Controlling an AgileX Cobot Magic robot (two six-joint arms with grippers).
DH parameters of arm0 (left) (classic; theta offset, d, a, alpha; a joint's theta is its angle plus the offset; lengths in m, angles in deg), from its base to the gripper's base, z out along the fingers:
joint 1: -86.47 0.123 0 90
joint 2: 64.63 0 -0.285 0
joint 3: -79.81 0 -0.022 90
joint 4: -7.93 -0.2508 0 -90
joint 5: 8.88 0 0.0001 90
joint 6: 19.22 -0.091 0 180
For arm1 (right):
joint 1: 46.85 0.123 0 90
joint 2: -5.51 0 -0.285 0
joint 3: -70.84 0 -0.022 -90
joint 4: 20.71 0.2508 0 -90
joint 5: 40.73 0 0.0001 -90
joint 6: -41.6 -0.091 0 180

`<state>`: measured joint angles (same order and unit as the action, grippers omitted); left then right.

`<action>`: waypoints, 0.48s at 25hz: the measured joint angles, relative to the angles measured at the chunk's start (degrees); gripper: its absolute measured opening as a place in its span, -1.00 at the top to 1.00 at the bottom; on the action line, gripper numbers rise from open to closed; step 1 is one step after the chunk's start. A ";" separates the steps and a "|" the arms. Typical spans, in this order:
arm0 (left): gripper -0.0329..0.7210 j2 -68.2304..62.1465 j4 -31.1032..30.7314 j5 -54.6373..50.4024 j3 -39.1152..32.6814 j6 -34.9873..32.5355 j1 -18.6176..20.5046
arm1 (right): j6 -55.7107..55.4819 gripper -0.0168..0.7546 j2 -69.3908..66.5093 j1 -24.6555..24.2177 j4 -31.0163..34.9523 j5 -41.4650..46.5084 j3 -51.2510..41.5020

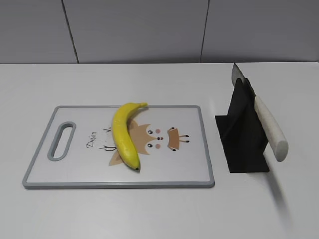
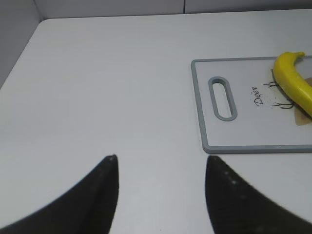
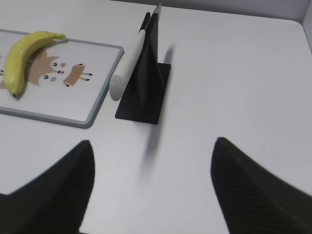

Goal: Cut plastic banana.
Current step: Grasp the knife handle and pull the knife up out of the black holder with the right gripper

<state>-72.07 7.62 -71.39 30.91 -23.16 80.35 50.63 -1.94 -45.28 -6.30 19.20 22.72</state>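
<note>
The plastic banana [image 1: 124, 134] lies whole on the white cutting board [image 1: 194, 172], stem toward the back. It also shows in the left wrist view [image 2: 292, 83] and the right wrist view [image 3: 22, 56]. A knife [image 1: 269, 124] with a pale handle rests in a black stand [image 1: 241, 139] right of the board; it also shows in the right wrist view [image 3: 127, 66]. My left gripper [image 2: 161, 158] is open and empty over bare table, left of the board. My right gripper [image 3: 152, 144] is open and empty, in front of the stand. Neither gripper shows in the exterior view.
The cutting board [image 2: 209, 122] has a grey rim and a handle slot [image 2: 223, 97] at its left end. The white table [image 1: 149, 214] reaches to a grey wall at the back. The table's left edge shows in the left wrist view.
</note>
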 joint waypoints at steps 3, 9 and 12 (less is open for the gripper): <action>-0.57 0.00 0.00 0.00 0.00 0.00 0.00 | 0.00 -0.54 0.00 0.00 0.00 0.00 0.00; -0.57 0.00 0.00 0.00 0.00 0.00 0.00 | 0.00 -0.54 0.00 0.00 0.00 0.00 0.00; -0.57 0.00 0.00 0.00 0.00 0.00 0.00 | 0.00 -0.54 0.00 0.00 0.00 0.00 0.00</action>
<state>-72.07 7.62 -71.39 30.91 -23.16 80.35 50.63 -1.94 -45.28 -6.30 19.20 22.72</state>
